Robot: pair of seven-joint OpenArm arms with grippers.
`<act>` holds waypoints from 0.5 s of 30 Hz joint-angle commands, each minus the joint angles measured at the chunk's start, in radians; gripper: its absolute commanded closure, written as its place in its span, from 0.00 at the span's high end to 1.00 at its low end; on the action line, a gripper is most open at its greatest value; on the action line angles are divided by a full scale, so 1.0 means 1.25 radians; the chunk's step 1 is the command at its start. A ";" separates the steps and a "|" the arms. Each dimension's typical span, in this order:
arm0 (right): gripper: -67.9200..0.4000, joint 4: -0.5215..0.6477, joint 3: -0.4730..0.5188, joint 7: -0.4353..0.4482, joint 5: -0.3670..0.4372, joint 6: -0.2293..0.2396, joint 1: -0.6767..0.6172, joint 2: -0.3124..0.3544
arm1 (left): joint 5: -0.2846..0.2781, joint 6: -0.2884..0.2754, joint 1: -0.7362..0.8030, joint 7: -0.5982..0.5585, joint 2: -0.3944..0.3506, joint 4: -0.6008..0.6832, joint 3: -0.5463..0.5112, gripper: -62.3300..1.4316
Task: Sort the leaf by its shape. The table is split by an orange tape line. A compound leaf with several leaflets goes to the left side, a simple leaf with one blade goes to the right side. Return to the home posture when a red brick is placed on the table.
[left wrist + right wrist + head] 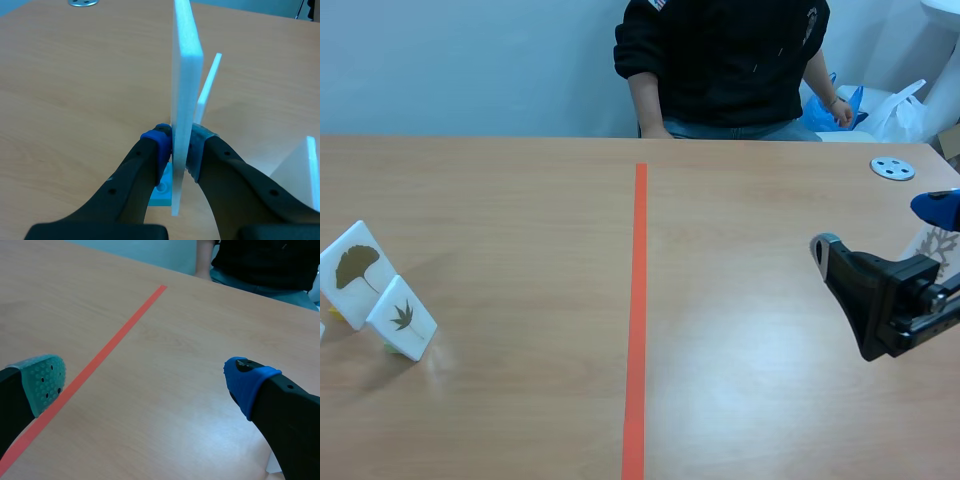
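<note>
In the left wrist view my left gripper [176, 146] is shut on a white card [186, 75] seen edge-on, upright over a light blue base [162, 191]; its leaf face is hidden. Two more white cards stand just beyond it [207, 82] and to its side [302, 172]. The scene view shows a ginkgo leaf card [358, 270] and a card with a lobed, many-pointed leaf [402, 318] standing at the far left; the left arm itself is out of that view. My right gripper [880, 228] [146, 382] hovers open over the right half, holding nothing.
The orange tape line [637, 320] [95, 367] runs down the middle of the table. A card with a grey branching leaf [937, 245] stands behind the right gripper. A round grey disc [892, 168] [82, 2] lies far right. A person [720, 65] sits across the table.
</note>
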 commanded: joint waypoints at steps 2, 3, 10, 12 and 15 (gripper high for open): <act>1.00 0.003 0.002 0.009 0.006 0.000 0.008 0.000 | 0.012 -0.003 -0.023 -0.023 -0.009 -0.015 0.010 0.13; 1.00 0.003 0.002 0.009 0.006 0.000 0.008 0.000 | 0.019 -0.003 -0.027 -0.032 -0.009 -0.027 0.015 0.13; 1.00 0.003 0.002 0.009 0.006 0.000 0.008 0.000 | 0.053 -0.011 -0.039 -0.073 -0.009 -0.088 0.026 0.14; 1.00 0.003 0.002 0.009 0.006 0.000 0.008 0.000 | 0.053 -0.011 -0.039 -0.073 -0.009 -0.096 0.026 0.17; 1.00 0.003 0.002 0.009 0.006 0.000 0.008 0.000 | 0.053 -0.011 -0.039 -0.073 -0.009 -0.099 0.026 0.26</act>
